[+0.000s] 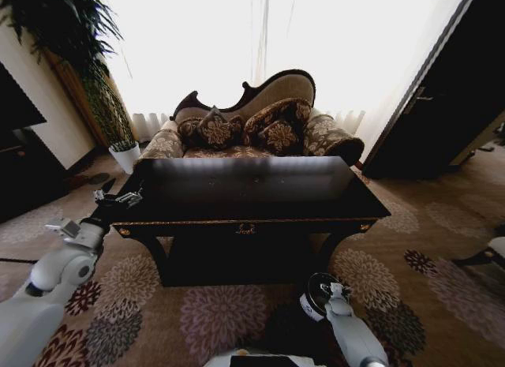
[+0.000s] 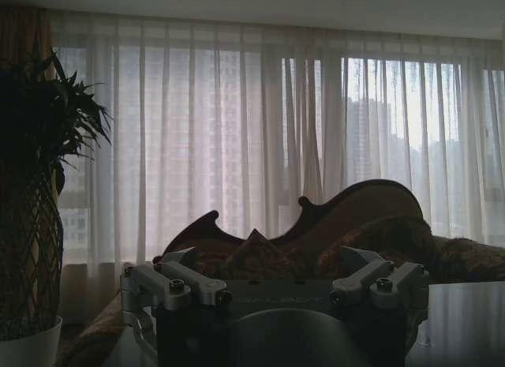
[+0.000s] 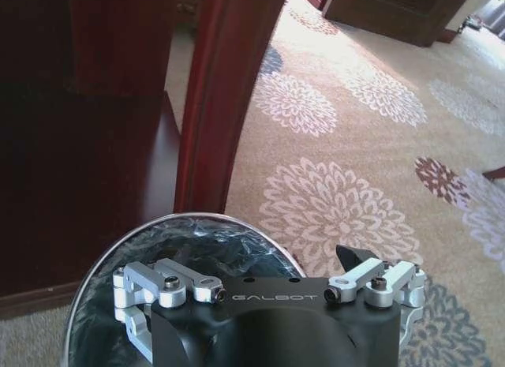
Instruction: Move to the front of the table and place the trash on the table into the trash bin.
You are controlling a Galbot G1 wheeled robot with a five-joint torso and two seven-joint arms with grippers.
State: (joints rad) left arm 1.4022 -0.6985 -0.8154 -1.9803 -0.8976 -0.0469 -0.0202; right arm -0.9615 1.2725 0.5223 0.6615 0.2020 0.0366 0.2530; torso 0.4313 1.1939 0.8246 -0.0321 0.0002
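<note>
The dark glossy table point(image 1: 260, 195) stands straight ahead, and its top shows nothing but reflections. The trash is out of view. On the carpet just in front of the table's right front leg sits the trash bin point(image 1: 313, 302). My right gripper point(image 1: 325, 290) hangs open right above it. In the right wrist view, the right gripper point(image 3: 272, 292) is over the bin's round rim point(image 3: 197, 219) and crinkled black liner. My left gripper point(image 1: 117, 199) is held open at the table's left front corner, level with the top. From the left wrist, that gripper point(image 2: 272, 300) faces the sofa.
An ornate sofa point(image 1: 252, 122) with cushions stands behind the table, before bright curtains. A tall plant in a white pot point(image 1: 125, 155) is at the back left. A dark door point(image 1: 442, 91) is on the right. Flowered carpet point(image 1: 442, 280) lies open to the right.
</note>
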